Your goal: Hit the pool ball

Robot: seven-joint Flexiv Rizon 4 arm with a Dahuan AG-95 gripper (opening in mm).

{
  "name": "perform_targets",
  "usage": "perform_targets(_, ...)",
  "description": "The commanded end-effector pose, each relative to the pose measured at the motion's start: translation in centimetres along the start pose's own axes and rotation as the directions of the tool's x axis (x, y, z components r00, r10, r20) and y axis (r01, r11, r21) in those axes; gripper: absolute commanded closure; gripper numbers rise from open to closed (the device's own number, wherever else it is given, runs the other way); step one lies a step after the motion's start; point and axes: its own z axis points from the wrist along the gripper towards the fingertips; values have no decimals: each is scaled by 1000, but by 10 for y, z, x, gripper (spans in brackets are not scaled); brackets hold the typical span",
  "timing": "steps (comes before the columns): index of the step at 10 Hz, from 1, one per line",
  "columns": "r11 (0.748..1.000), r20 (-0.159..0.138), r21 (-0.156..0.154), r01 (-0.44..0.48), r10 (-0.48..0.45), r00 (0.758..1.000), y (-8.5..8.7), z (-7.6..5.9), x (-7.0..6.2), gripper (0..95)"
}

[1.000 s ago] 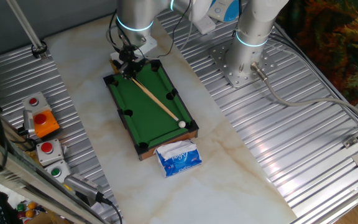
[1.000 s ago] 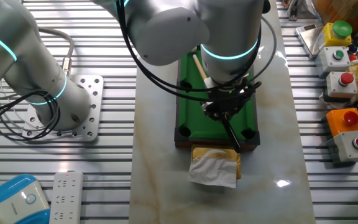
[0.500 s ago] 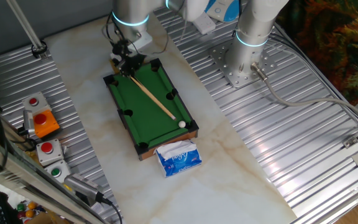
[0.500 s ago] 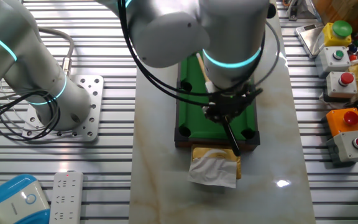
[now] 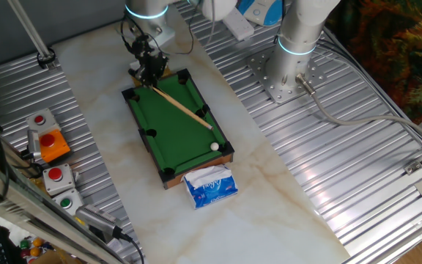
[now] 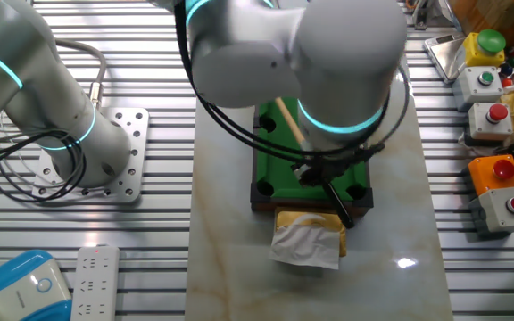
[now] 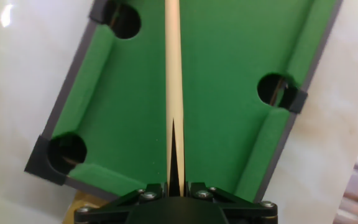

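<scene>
The miniature green pool table [image 5: 168, 130] lies on the marble top. The tiny white pool ball [image 5: 214, 146] rests near its near-right corner pocket. My gripper [image 5: 151, 76] is over the table's far end, shut on the butt of the wooden cue stick [image 5: 183, 108], whose tip points wide of the ball with a small gap. In the hand view my gripper [image 7: 174, 185] clamps the cue stick [image 7: 173, 74] running straight up over the felt [image 7: 229, 68]; the ball is out of view there. In the other fixed view my arm hides the ball; my gripper [image 6: 318, 172] is low over the table [image 6: 269, 143].
A blue tissue packet [image 5: 211, 185] lies just past the table's near end. A crumpled packet [image 6: 309, 236] lies at the far end, under the cue's black butt. Button boxes [image 5: 48, 144] stand on the left ribbed surface. A second arm's base [image 5: 288, 77] is at the right.
My gripper has drawn back along the table's long axis with the cue, so the tip is now farther from the ball. The ball has not moved.
</scene>
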Motion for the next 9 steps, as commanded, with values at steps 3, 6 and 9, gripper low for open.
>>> perform_targets(3,998,18,18,57,-57,998,3,16,-9,950)
perform_targets(6,996,38,67,65,-68,997,6,22,-10,950)
perform_targets(9,975,-162,137,177,-155,975,6,2,-13,760)
